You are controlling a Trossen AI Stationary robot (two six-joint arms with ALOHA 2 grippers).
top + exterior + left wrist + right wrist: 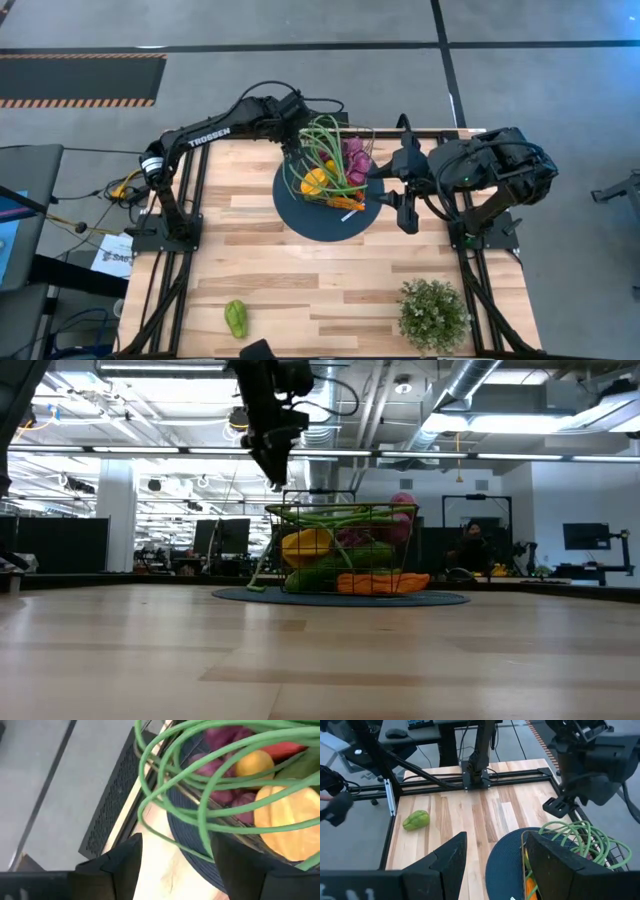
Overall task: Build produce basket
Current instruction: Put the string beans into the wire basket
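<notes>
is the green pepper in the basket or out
Out. The pepper lies alone on the bare table near its front edge, far from the basket, which sits on the blue plate.

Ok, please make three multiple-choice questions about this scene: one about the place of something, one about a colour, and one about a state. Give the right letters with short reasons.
1. Where does the green pepper lie?
A. In the basket
B. Alone on the wooden table, near the front edge
C. On the dark blue plate

2. What colour are the long beans looping over the basket?
A. Green
B. Red
C. White

3. How is the left gripper?
A. Shut on a carrot
B. Open, holding nothing, over the basket's edge
C. Resting flat on the table

Answers:
1. B: the high view shows it by itself on the bare table, far from the plate.
2. A: the left wrist view shows green strands.
3. B: its fingers stand apart with nothing between them.
</notes>
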